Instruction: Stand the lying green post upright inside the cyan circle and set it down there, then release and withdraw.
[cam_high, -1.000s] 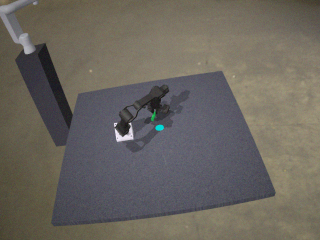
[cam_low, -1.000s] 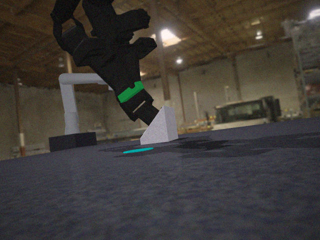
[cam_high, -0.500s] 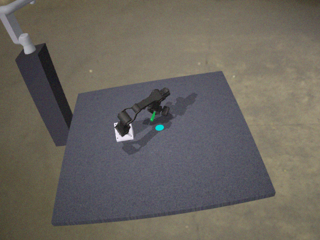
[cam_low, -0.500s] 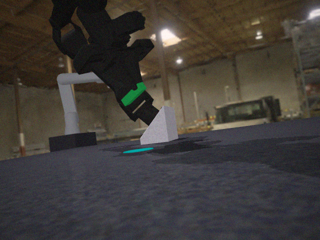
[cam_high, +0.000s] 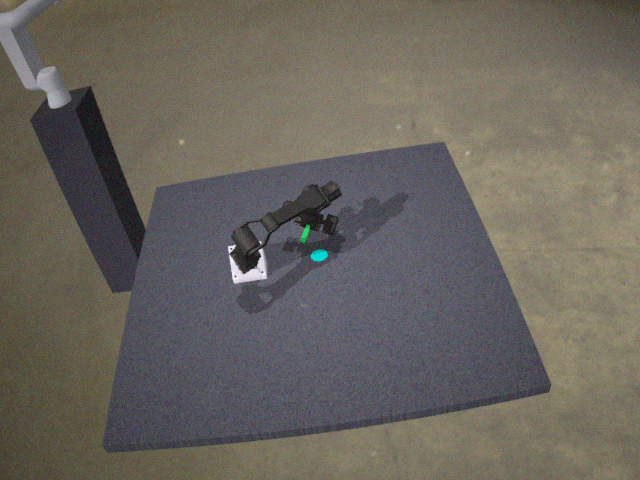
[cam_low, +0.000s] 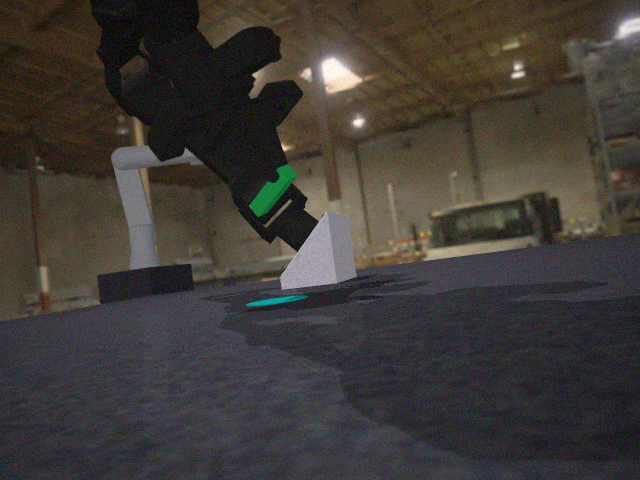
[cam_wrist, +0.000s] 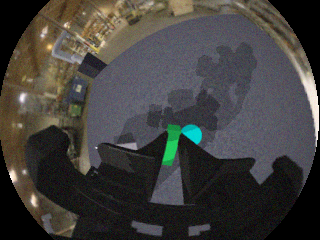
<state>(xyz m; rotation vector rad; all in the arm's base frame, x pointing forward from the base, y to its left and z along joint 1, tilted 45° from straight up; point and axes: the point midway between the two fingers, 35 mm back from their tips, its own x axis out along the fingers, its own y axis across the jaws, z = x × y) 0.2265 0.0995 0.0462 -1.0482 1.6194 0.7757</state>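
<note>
The green post (cam_high: 305, 234) (cam_low: 268, 197) (cam_wrist: 171, 148) is held in the air, tilted, neither flat nor upright. My gripper (cam_high: 308, 225) (cam_low: 279, 177) (cam_wrist: 172, 134) is shut on the post, with one finger on each side of it in the wrist view. The cyan circle (cam_high: 318, 255) (cam_low: 276, 300) (cam_wrist: 192, 135) lies flat on the table with nothing standing on it. In the top view it is below and a little right of the post. In the exterior view the post is above the circle's level, and a dark finger hides part of it.
The dark table (cam_high: 336, 335) (cam_low: 155, 387) carries my arm's white wedge-shaped base (cam_high: 238, 275) (cam_low: 317, 260), left of the circle in the top view. Beyond the table's left edge, a grey arm (cam_high: 54, 87) (cam_low: 140, 206) stands on a dark pedestal (cam_high: 77, 170) (cam_low: 144, 284).
</note>
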